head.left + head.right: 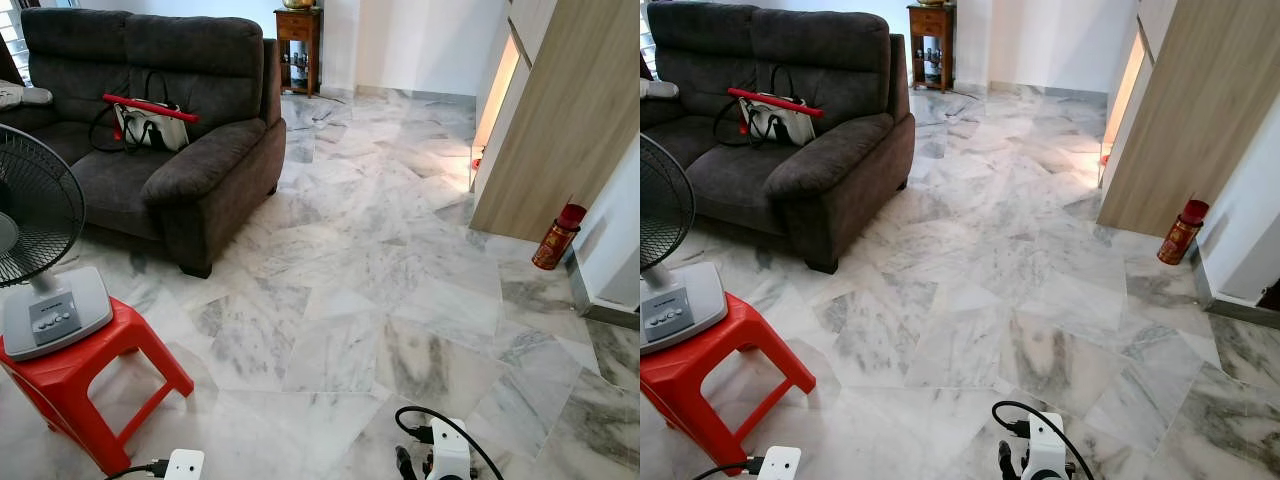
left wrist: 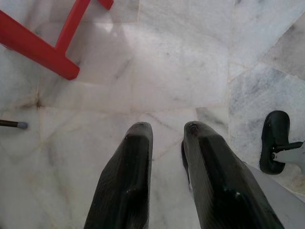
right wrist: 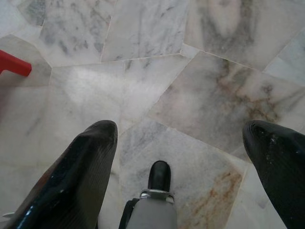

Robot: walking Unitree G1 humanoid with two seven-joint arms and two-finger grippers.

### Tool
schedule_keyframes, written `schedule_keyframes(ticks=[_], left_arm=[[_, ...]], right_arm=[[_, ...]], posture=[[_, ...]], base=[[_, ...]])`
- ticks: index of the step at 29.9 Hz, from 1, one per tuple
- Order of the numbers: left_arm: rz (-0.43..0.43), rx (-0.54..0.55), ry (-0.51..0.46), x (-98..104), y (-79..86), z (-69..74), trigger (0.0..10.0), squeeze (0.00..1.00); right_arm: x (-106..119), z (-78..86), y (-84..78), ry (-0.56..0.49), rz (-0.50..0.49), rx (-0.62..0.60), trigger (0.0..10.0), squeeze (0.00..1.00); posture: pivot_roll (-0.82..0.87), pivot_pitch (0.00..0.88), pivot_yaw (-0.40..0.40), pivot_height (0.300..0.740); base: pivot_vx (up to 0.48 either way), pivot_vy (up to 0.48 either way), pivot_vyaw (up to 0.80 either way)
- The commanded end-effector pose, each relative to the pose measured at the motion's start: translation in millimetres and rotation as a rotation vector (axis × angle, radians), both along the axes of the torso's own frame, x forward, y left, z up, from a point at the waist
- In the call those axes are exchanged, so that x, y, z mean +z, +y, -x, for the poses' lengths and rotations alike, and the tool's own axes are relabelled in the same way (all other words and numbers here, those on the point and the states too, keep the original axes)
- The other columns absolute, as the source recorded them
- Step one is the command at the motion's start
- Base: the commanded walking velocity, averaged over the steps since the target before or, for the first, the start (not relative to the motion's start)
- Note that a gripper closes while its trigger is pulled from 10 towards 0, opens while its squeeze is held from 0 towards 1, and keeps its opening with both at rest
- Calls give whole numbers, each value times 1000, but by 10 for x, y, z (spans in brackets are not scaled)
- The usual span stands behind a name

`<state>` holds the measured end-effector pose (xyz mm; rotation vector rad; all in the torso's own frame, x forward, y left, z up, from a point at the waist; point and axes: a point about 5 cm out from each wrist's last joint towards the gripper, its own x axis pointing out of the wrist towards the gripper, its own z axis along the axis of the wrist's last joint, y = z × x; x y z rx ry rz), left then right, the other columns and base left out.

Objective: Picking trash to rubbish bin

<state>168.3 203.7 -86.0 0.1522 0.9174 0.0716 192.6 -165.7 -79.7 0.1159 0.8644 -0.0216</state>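
While both arms hung idle over bare floor [image 1: 340,300], the main risk I saw was navigation, not grasping: no bin was in sight, and the one likely bit of trash was the red can [image 1: 556,238], standing against the wall far ahead and to the right of the right pincer [image 3: 181,143].

Sofa [image 1: 150,140]: big, ahead-left of the left pincer [image 2: 167,138]. A turn that way could have clipped its arm.
Cabinet [image 1: 560,110]: its corner stood behind and to the left of the can, so the reach in looked clear.
Stool [image 1: 75,375] with fan [image 1: 40,250]: just beside the left pincer. A bump could have tipped the fan.

Open room: wide marble lane straight ahead, between sofa and cabinet.

Left pincer: fingers nearly together, slim gap, holding nothing. Right pincer: spread wide, empty.
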Motion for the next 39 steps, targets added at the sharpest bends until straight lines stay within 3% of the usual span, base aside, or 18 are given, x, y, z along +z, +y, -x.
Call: schedule_keyframes(ticks=[1, 5, 6, 7, 39], left_arm=[[-12, 4, 34, -29, -4, 49, 10000, 0], [-12, 4, 34, -29, -4, 49, 10000, 0], [-12, 3, 34, -29, -4, 48, 10000, 0], [-5, 3, 30, -29, -6, 52, 10000, 0], [-12, -5, 27, -14, 6, 17, 10000, 0]], right_arm=[[33, -61, 33, -28, -23, -5, 10000, 0], [33, -61, 33, -28, -23, -5, 10000, 0], [29, -58, 43, -21, -30, 1, 10000, 0], [16, -32, 41, -13, -27, 8, 10000, 0], [13, -29, 63, -12, -30, 6, 10000, 0]], posture=[[3, 0, -44, 740], [3, 0, -44, 740], [0, 0, 0, 740], [10, 0, -53, 740], [-10, 0, -40, 740]], base=[[0, 0, 0], [0, 0, 0], [0, 0, 0], [0, 0, 0], [0, 0, 0]])
